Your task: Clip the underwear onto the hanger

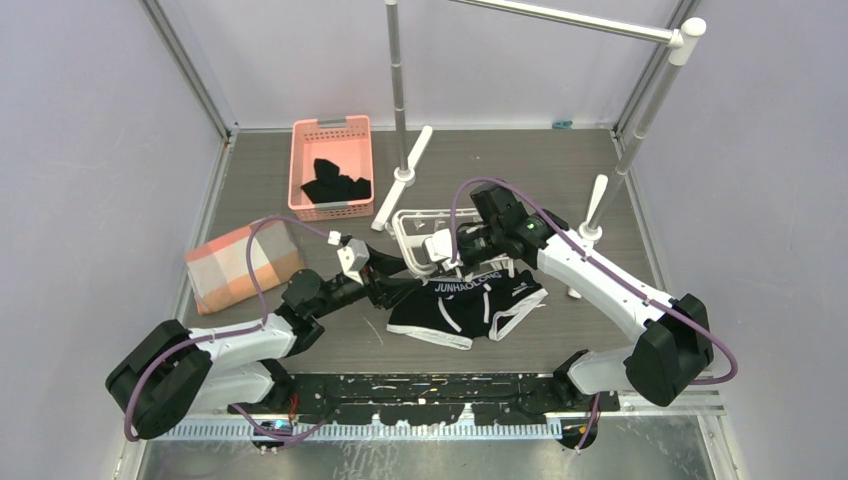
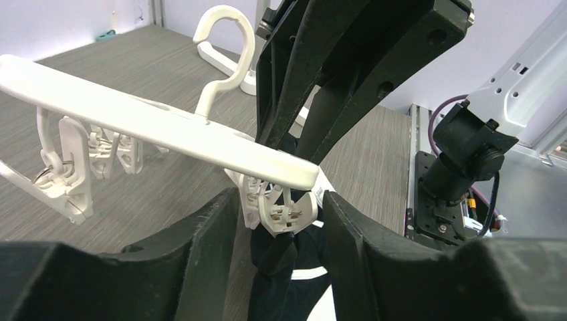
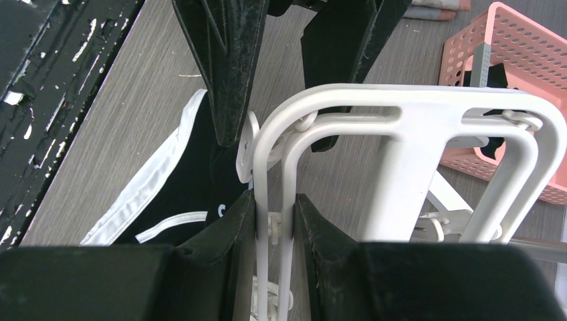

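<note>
The underwear [image 1: 470, 300], black briefs with white piping and lettering, lies on the table between the arms, its waistband raised toward the hanger [image 1: 420, 232]. My right gripper [image 3: 274, 221] is shut on the hanger's white frame [image 3: 414, 114], with two thin rails pressed between its fingers, and holds it tilted above the briefs. My left gripper [image 2: 281, 234] stands open, its fingers [image 2: 214, 247] close on either side of a white clip [image 2: 289, 214] under the hanger's bar [image 2: 167, 127]. Black fabric of the underwear [image 2: 287, 281] hangs from that clip's mouth.
A pink basket [image 1: 331, 165] holding a black garment [image 1: 335, 185] stands at the back left. A folded plaid cloth [image 1: 243, 265] lies at the left. The grey rail stand's poles [image 1: 400, 100] and white feet [image 1: 405, 175] rise just behind the hanger.
</note>
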You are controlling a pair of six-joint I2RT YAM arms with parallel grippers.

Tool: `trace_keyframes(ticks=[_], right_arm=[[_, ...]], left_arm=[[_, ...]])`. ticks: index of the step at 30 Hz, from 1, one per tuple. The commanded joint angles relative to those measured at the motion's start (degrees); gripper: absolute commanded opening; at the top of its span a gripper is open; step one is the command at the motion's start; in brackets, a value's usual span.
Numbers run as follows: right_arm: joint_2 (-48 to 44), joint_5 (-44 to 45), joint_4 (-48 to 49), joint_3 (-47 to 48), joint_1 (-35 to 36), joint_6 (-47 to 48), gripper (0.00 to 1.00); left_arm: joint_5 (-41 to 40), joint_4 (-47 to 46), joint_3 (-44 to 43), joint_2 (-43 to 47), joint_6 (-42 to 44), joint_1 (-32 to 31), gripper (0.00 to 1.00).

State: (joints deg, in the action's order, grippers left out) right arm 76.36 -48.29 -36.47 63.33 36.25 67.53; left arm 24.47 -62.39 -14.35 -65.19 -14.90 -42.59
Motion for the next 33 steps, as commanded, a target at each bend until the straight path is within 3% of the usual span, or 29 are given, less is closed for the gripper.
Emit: trace_keyframes(ticks=[1,9,16,22,25,29,33], right_arm=[[-3.2,-0.8,5.3,0.8,-0.1,1.7,0.01],[-3.2,-0.7,5.4,0.7,-0.1,1.5,0.01],[-2.8,-0.7,5.8,0.8,-0.2,1.2,0.01],[-1.7,0.3,6.6,1.0,-0.1,0.0,0.01],[-1.0,0.3,6.7,1.0,-0.2,-0.2,0.03],[-0.7,0.5,6.6,1.3,-0.2,-0.5,0.22],[-1.1,0.3,6.6,1.3,-0.2,-0.4,0.34]], left_arm=[[0.8,-5.4,-1.7,-0.6,-0.7,-0.2,0.48],[1.5,-6.2,-2.1,-1.8,-1.7,-0.2,0.32],[1.7,-6.2,-1.3,-1.4,-2.3,-0.2,0.01],[0.8,-3.3,-0.8,0.2,-2.0,-0.2,0.00],[-0.7,3.0,-1.7,2.2,-0.9,-0.1,0.00],[-1.3,17.1,-5.3,6.2,2.7,-0.2,0.00],[-0.8,28.8,-8.6,9.6,6.9,-0.1,0.00]])
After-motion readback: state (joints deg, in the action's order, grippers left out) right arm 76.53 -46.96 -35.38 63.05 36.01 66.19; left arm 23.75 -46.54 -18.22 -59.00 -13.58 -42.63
